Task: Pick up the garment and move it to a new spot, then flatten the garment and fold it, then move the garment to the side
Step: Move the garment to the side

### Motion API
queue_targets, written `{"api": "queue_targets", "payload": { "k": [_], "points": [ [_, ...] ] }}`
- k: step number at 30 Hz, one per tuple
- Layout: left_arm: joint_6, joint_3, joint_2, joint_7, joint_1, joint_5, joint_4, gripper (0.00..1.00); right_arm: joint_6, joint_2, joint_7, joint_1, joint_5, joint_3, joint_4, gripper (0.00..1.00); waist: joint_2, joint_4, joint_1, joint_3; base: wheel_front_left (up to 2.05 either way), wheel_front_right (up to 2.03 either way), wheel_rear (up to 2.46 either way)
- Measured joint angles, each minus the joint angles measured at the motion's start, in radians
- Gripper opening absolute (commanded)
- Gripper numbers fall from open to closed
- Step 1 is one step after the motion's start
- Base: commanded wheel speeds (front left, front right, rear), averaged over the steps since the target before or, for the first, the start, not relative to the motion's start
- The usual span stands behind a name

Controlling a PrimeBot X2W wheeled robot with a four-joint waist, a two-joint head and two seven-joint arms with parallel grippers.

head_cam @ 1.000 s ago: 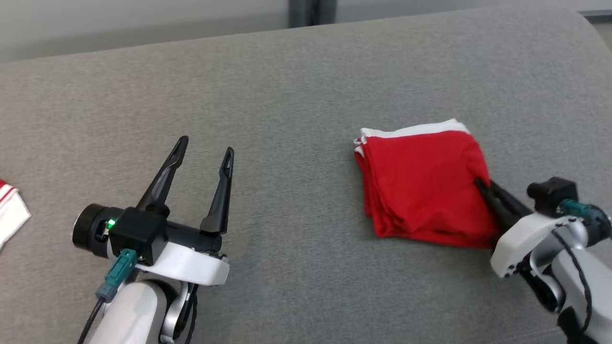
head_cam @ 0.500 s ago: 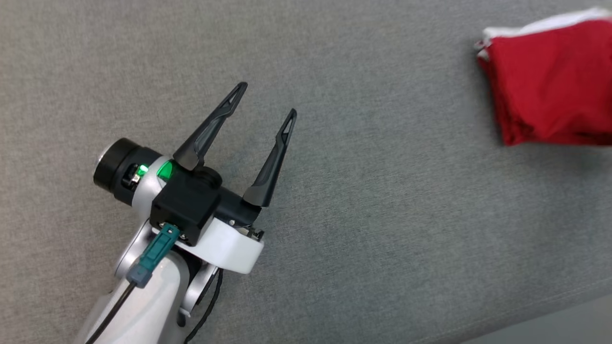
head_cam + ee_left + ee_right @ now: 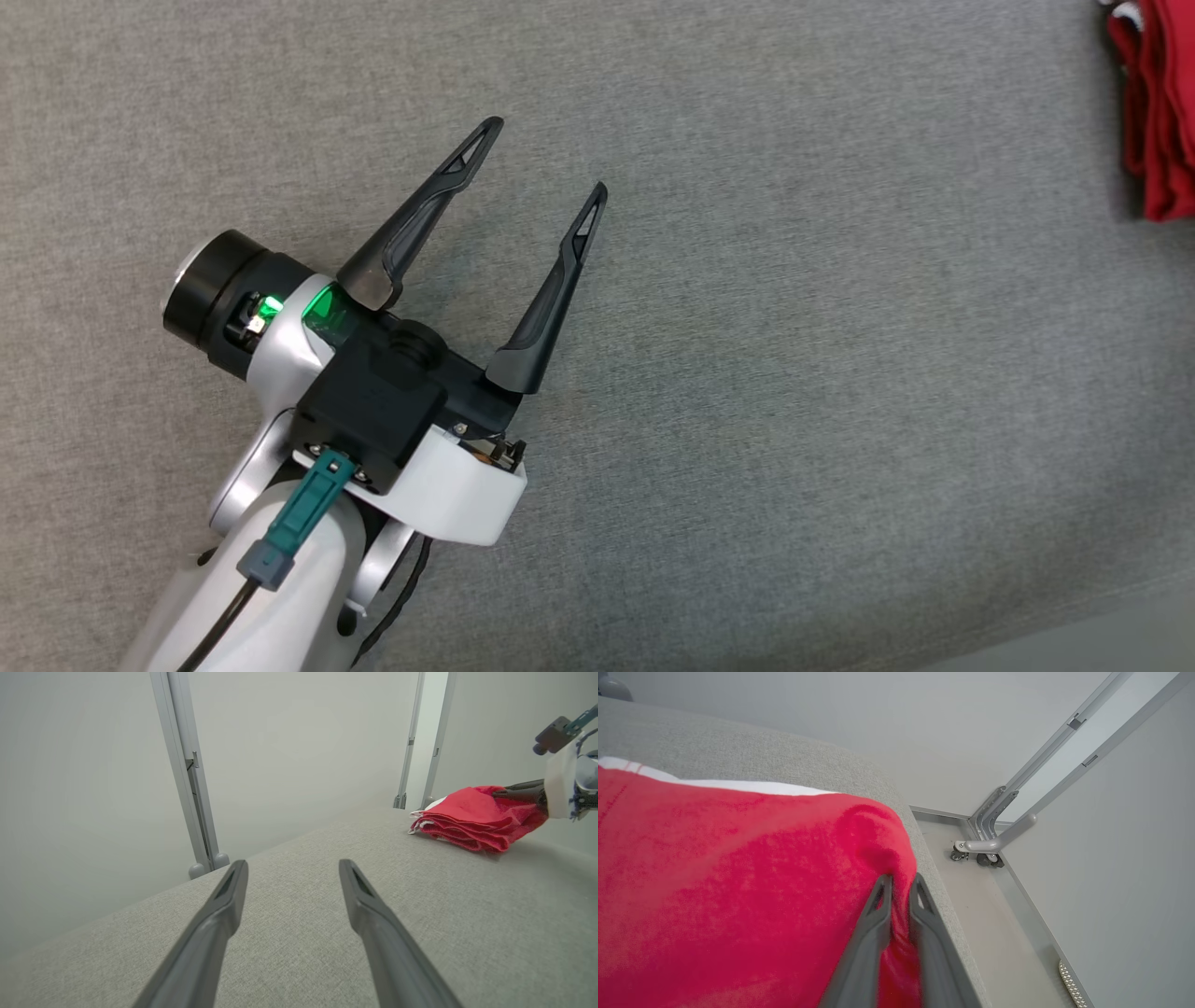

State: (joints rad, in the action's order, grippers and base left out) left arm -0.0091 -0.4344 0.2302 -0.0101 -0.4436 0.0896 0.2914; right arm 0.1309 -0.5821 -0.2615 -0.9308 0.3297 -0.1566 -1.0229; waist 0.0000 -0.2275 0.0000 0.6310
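Observation:
The garment [image 3: 1158, 112], red with a white band, lies folded in a stack at the far right of the grey cushion [image 3: 794, 373]; the head view cuts it off at its right edge. In the right wrist view my right gripper [image 3: 901, 878] is shut on a fold of the garment [image 3: 738, 882] near the cushion's edge. The left wrist view shows the garment [image 3: 472, 816] with the right gripper [image 3: 502, 792] at its far side. My left gripper [image 3: 544, 159] hovers open and holds nothing over bare cushion, well left of the garment; its fingers [image 3: 219, 914] stand wide apart.
The cushion's edge [image 3: 943, 905] drops off just beside the garment to a pale floor with a metal frame foot on casters [image 3: 985, 851]. Grey upright posts [image 3: 187, 774] stand against the wall behind the cushion.
The head camera has swung, so the garment has slid to the picture's right edge and the right arm has left that view. The left gripper stays open.

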Motion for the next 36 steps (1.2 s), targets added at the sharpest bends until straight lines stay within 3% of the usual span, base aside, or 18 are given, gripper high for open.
{"api": "queue_targets", "payload": {
  "k": [6, 17, 26, 36],
  "points": [
    [0.01, 0.008, 0.002, 0.007, 0.017, 0.016, -0.017, 1.0, 0.0, 0.054, 0.0, 0.051, -0.057, 0.137, 0.006, 1.0, 0.0, -0.023, 0.0, -0.034, 0.0, 0.0, 0.0],
    [0.05, 0.049, -0.004, 0.083, 0.15, 0.096, -0.107, 1.0, 0.0, 0.278, 0.0, 0.356, -0.089, 0.3, 0.331, 1.0, 0.0, -0.053, 0.0, -0.183, 0.0, 0.0, 0.0],
    [0.095, 0.089, -0.019, 0.129, 0.24, 0.144, -0.152, 1.0, 0.0, 0.449, 0.0, 0.588, -0.095, 0.284, 0.64, 1.0, 0.0, -0.009, 0.0, -0.295, 0.0, 0.0, 0.0],
    [0.15, 0.148, -0.033, 0.181, 0.3, 0.187, -0.219, 1.0, 0.0, 0.509, 0.0, 0.711, -0.123, 0.208, 0.858, 1.0, 0.0, 0.139, 0.0, -0.351, 0.0, 0.0, 0.0]
  ]
}}
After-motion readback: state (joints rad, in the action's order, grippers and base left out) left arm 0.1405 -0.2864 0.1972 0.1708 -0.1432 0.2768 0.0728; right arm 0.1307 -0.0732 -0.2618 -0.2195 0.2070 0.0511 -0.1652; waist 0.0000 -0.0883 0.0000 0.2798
